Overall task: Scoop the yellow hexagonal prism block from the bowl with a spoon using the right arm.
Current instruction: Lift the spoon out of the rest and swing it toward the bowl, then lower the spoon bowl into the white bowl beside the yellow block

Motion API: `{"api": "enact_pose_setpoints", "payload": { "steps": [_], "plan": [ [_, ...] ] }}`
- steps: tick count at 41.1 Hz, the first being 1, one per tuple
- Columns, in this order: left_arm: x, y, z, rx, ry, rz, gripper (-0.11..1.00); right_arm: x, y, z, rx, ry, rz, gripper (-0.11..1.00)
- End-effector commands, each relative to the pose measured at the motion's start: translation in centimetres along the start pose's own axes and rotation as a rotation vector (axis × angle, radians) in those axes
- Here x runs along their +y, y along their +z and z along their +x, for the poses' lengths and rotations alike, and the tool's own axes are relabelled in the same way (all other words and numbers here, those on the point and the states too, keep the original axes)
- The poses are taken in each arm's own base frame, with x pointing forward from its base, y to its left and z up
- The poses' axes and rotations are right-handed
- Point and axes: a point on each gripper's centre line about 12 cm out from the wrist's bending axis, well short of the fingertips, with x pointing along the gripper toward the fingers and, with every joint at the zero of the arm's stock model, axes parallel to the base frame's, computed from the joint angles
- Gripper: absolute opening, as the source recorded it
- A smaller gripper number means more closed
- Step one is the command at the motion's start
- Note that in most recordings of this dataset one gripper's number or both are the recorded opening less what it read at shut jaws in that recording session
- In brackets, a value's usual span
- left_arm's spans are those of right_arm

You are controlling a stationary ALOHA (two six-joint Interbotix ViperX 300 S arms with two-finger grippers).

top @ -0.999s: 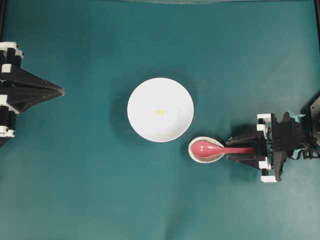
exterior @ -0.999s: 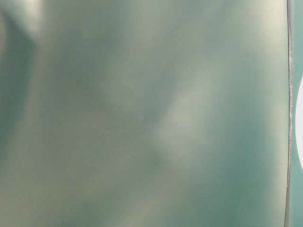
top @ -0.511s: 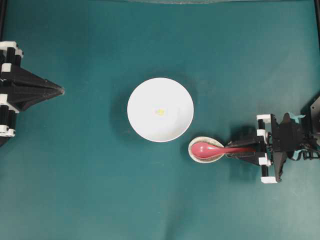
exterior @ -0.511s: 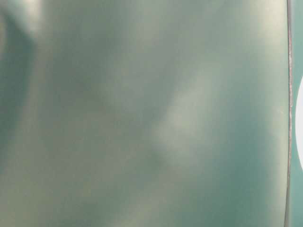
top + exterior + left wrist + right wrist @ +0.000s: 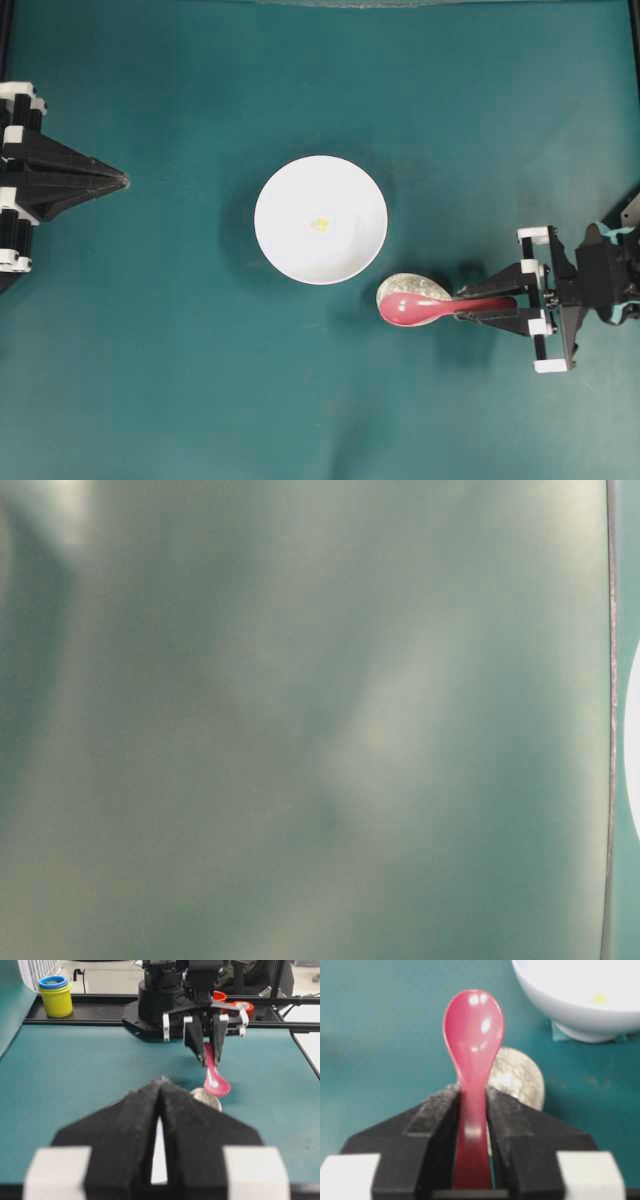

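Observation:
The white bowl [image 5: 285, 250] stands mid-table with the tiny yellow hexagonal prism block [image 5: 320, 224] lying inside it. In the right wrist view the block [image 5: 598, 998] shows over the bowl's wall [image 5: 560, 1007]. My right gripper [image 5: 495, 305] is shut on the handle of the red-pink spoon [image 5: 415, 309]. The spoon's scoop hangs above the near edge of the speckled spoon rest [image 5: 405, 285], lower right of the bowl. Seen from the right wrist, the gripper [image 5: 472, 1091] clamps the spoon [image 5: 474, 1030] with its hollow facing up. My left gripper [image 5: 122, 181] rests shut at the far left, holding nothing.
The spoon rest [image 5: 520, 1082] lies on the mat just below the lifted scoop. Stacked yellow and blue cups [image 5: 56, 996] and red items [image 5: 242, 1007] sit beyond the table's far rail. The table-level view is a blurred teal surface.
My right gripper went from open around the spoon handle to shut on it. It then lifted the spoon off the rest and drew back a little to the right.

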Motion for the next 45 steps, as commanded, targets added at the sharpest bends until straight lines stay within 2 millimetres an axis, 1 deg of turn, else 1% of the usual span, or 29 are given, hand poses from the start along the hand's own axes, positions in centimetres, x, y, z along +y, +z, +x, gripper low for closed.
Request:
{"api": "enact_pose_setpoints", "payload": {
  "steps": [1,9,12,17,25,35,41,45],
  "plan": [
    [0.1,0.8,0.3,-0.02,0.002,0.003,-0.01,0.0,1.7,0.1,-0.021,0.001,0.031,0.23],
    [0.1,0.7,0.3,-0.009,0.002,0.003,-0.01,-0.8,3.9,0.4,0.027,-0.015,0.076,0.23],
    [0.1,0.7,0.3,-0.005,0.004,0.002,-0.01,-1.2,5.1,0.7,0.051,-0.02,0.094,0.22],
    [0.4,0.6,0.3,-0.003,0.021,-0.004,-0.01,-1.8,7.0,1.3,0.098,-0.026,0.111,0.23],
    [1.1,0.4,0.3,0.016,0.056,-0.013,-0.01,-3.4,10.1,2.7,0.216,-0.035,0.133,0.23],
    [1.3,0.0,0.2,0.051,0.064,-0.014,-0.01,-5.7,12.5,4.0,0.361,-0.046,0.192,0.23],
    [1.3,-0.2,0.2,0.06,0.064,-0.015,-0.01,-6.4,14.0,4.6,0.435,-0.03,0.202,0.23],
    [1.3,-0.1,0.2,0.057,0.065,-0.013,-0.01,-6.9,14.6,5.0,0.487,-0.025,0.21,0.23]
  ]
}}
